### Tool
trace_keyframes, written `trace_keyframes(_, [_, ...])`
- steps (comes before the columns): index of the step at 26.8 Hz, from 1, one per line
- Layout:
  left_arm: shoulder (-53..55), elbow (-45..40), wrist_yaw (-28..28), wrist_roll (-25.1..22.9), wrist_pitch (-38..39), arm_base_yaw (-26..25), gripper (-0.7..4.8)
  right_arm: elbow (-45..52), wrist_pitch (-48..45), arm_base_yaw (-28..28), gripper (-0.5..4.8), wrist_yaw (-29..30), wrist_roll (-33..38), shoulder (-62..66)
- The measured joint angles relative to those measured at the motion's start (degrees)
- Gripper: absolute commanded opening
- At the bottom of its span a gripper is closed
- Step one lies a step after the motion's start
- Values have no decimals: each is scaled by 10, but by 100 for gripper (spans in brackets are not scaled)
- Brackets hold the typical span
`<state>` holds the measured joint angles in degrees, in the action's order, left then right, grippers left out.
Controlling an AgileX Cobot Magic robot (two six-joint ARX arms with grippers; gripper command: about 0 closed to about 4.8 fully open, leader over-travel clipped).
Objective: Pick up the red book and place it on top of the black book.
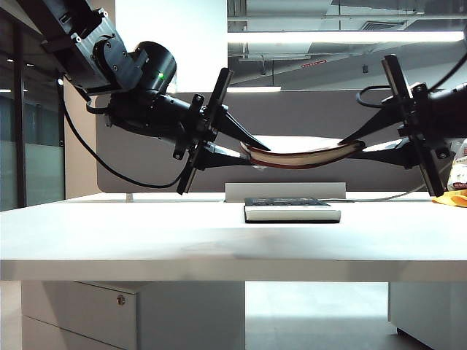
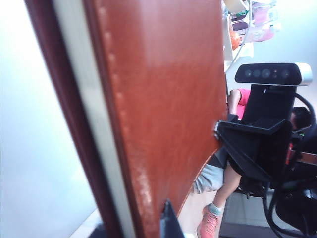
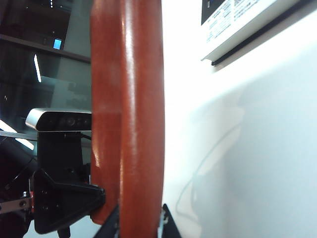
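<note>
The red book [image 1: 303, 155], a flat notebook with a red-brown leather-like cover, hangs in the air directly above the black book [image 1: 291, 210], sagging in the middle between two grips and well clear of it. The left gripper [image 1: 248, 149] is clamped on the red book's left end and the right gripper [image 1: 363, 148] on its right end, each gripper above and to one side of the black book. The black book lies flat on the white table [image 1: 146, 233], near its far edge.
</note>
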<state>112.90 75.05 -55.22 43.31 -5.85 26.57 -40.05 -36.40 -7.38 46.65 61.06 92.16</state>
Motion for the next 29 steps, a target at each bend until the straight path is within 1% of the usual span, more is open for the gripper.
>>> trace_keyframes(2, [0, 0, -5, -1, 4, -5, -6, -10, 20, -2, -2, 0, -1, 0])
trace_keyframes(7, [0, 1, -3, -2, 12, -9, -6, -18, 19, -3, -2, 5, -1, 17])
trace_keyframes(10, [2, 13, -1, -3, 33, -9, -6, -18, 19, -3, -2, 2, 0, 21])
trace_keyframes(13, [7, 49, 5, -8, 54, -10, -6, -45, 22, -2, -2, -2, 0, 28])
trace_keyframes(15, [14, 76, 8, -13, 68, -12, -6, -73, 39, -2, -2, -4, -1, 35])
trace_keyframes(19, [45, 121, 7, -19, 106, -13, -6, -95, 67, 0, -2, -10, -2, 48])
trace_keyframes(24, [75, 150, 1, -20, 120, -21, -6, -113, 78, 3, -2, -14, -1, 76])
trace_keyframes(28, [88, 163, -1, -20, 128, -28, -6, -133, 76, 6, -2, -2, 0, 106])
trace_keyframes(29, [96, 179, -3, -21, 135, -32, -6, -141, 75, 8, -2, -1, 1, 111])
